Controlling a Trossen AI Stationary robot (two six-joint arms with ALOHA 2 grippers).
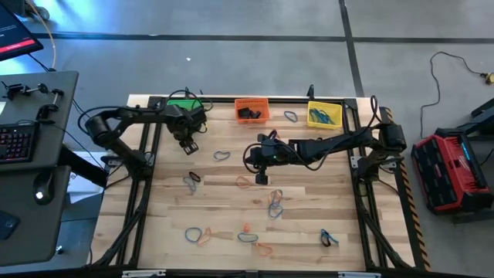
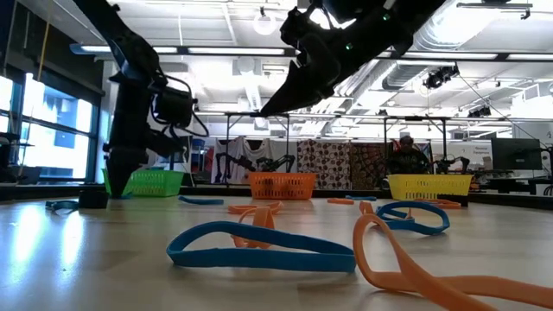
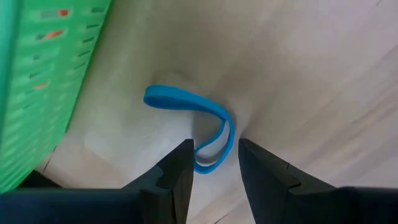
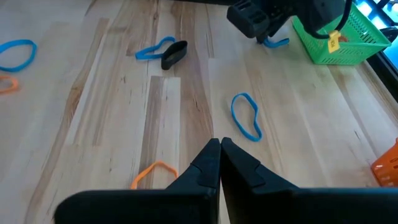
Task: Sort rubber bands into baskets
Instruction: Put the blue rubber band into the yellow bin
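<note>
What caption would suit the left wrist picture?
Left gripper open over a blue rubber band on the table beside the green basket.

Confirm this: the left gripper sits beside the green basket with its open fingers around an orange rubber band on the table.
Not quite. The band is blue, not orange: the left wrist view shows the left gripper, fingers open, around a blue rubber band lying on the table beside the green basket.

I'm seeing two matte black, chunky jointed arms, black cables looping off their joints. The left gripper (image 3: 214, 171) has dark blocky angular fingers; the right gripper (image 4: 220, 163) has matching wedge-shaped ones.
</note>
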